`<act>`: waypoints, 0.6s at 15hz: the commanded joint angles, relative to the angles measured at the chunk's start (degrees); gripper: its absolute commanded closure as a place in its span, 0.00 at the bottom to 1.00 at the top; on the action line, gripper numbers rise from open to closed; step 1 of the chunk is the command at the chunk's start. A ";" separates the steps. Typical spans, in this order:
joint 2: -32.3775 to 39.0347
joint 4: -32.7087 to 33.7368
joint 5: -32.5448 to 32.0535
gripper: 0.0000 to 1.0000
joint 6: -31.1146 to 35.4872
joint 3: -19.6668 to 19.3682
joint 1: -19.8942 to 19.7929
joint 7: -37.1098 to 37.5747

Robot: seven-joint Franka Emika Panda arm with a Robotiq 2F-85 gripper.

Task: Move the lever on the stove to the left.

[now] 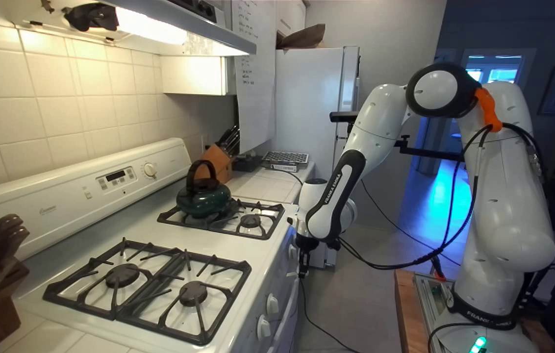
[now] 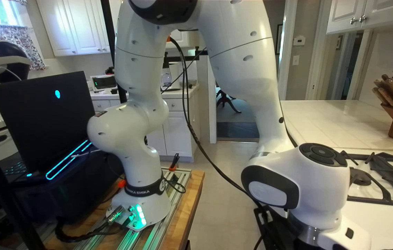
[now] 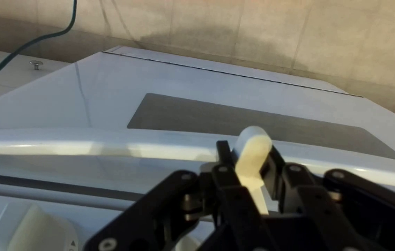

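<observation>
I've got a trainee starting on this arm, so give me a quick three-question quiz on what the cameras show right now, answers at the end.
1. Short answer: in the wrist view, what does the end effector have between its fingers?
2. True or false: in an exterior view, the dark green kettle stands on the countertop.
3. Multiple choice: in both exterior views, what color is the glowing light on the robot base? (a) red, (b) green, (c) orange.

Key:
1. A white lever.
2. False; it stands on the stove.
3. b.
</observation>
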 commanded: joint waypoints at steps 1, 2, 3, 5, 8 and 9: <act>1.16 1.42 -3.71 0.94 -1.16 2.54 1.89 3.95; 1.39 1.72 -4.52 0.94 -1.30 2.63 2.33 4.55; 1.53 1.93 -5.32 0.94 -1.33 2.70 2.61 4.90; 1.65 2.38 -6.14 0.94 -1.80 3.47 2.93 5.37; 1.64 2.53 -6.12 0.94 -2.43 4.60 3.12 5.62; 1.66 2.58 -5.99 0.94 -2.60 4.88 3.22 5.64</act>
